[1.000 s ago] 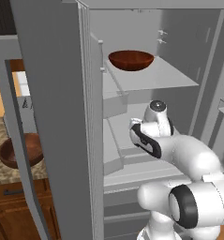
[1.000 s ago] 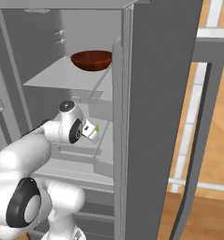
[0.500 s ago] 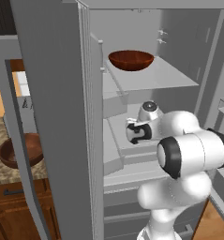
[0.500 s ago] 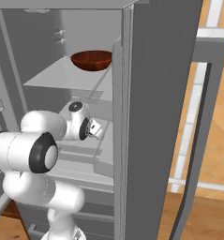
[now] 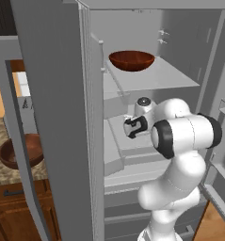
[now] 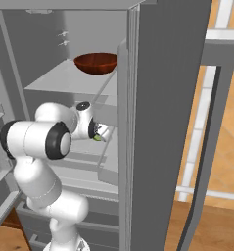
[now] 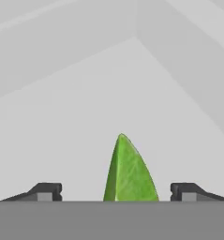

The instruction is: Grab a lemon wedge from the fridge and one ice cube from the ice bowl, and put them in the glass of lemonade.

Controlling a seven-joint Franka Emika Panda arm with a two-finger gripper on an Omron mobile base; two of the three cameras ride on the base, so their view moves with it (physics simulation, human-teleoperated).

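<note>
Claw is spread wide w/ its two dark fingertips standing either side of the green pointed lemon wedge — not yet touching it, gap visible on both sides in the hand view. Wedge lies on the pale grey middle shelf inside the tall grey steel fridge, doors open; from the right base view a small yellow-green bit shows right at the claw tip. Dark reddish-brown round wooden bowl sits on the shelf above, well apart from the claw. Step in hand: the grab of the wedge — first half of the job, ice and glass not started. Next move, I'd judge: close the fingers squarely on the wedge, then lift and back out w/o clipping the shelf above or the door edge.
</note>
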